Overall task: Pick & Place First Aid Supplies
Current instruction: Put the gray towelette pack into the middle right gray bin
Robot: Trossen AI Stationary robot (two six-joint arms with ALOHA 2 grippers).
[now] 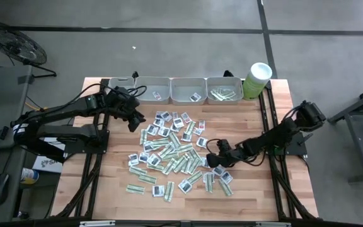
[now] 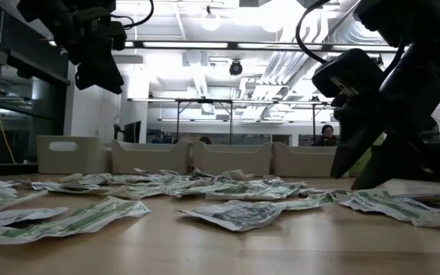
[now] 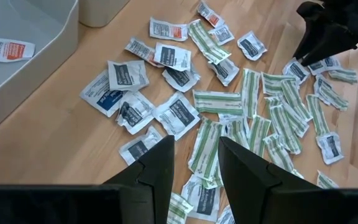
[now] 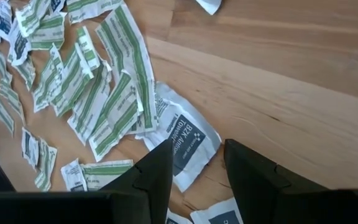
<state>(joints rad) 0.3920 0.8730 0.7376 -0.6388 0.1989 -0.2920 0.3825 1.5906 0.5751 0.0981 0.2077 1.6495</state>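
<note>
The first aid supplies [image 1: 169, 151] lie scattered flat over the middle of the wooden table: narrow green-white strips [image 3: 229, 102] and squarish white sachets with dark labels [image 3: 126, 78]. My left gripper [image 1: 134, 120] hangs open above the pile's far left part, with nothing between its fingers [image 3: 196, 158]. My right gripper [image 1: 213, 157] is open and low at the pile's right side. Its fingers slant down over a white sachet with a dark label [image 4: 188, 146], which lies flat on the table. In the low view its fingertips [image 2: 357, 168] reach almost down to the sachets. My right gripper's fingertips stand right over the white sachet's near corner [image 4: 194, 168], slanting down from the table's right. Whether they touch it cannot be told, because the fingers themselves hide that spot. The sachet lies flat on the wood.
Several grey trays [image 1: 188, 90] stand in a row along the far edge, some with a few sachets in them. A pale green tub with a white lid [image 1: 257, 79] stands at their right end. Bare wood shows along the table's near edge and right side [image 1: 276, 183].
</note>
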